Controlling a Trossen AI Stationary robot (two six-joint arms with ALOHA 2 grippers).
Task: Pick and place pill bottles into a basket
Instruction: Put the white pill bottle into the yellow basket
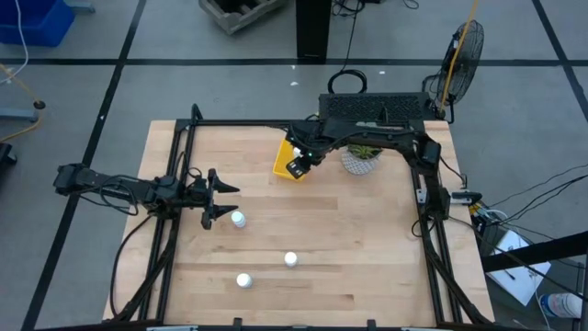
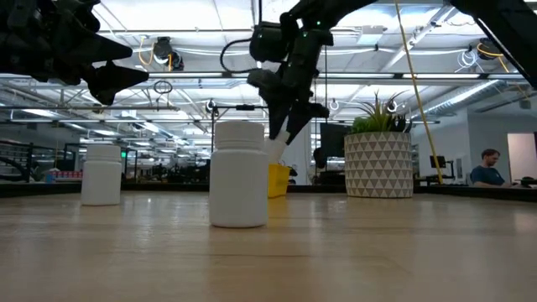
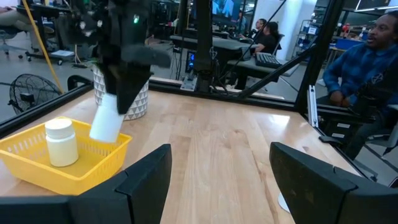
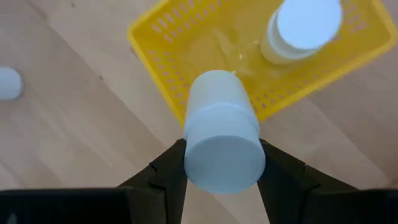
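Note:
The yellow tray (image 1: 287, 158) sits at the table's far middle with one white pill bottle (image 3: 61, 142) standing upright in it. My right gripper (image 1: 299, 165) is shut on a second bottle (image 4: 221, 140) just above the tray's edge. Three more bottles stand on the table: one (image 1: 238, 219) right beside my left gripper (image 1: 223, 198), and two (image 1: 290, 259) (image 1: 243, 280) nearer the front. My left gripper is open and empty, a little above the table at the left. Its fingers (image 3: 143, 180) point level to the right, across the table. My right gripper pinches the bottle's two sides (image 4: 186, 155) between its two fingers, near the bottle's upper end. The fingers come from above, slanting down. The bottle hangs tilted below the fingers (image 3: 107, 124), lifted clear, with its lower end over the tray's wall (image 3: 118, 146).
A white patterned pot with a green plant (image 1: 361, 158) stands just right of the tray. A black frame (image 1: 175, 184) runs along the table's left, far and right sides. People sit at desks beyond the table (image 3: 367, 56). Bare wood lies at the middle and right of the table (image 1: 367, 248).

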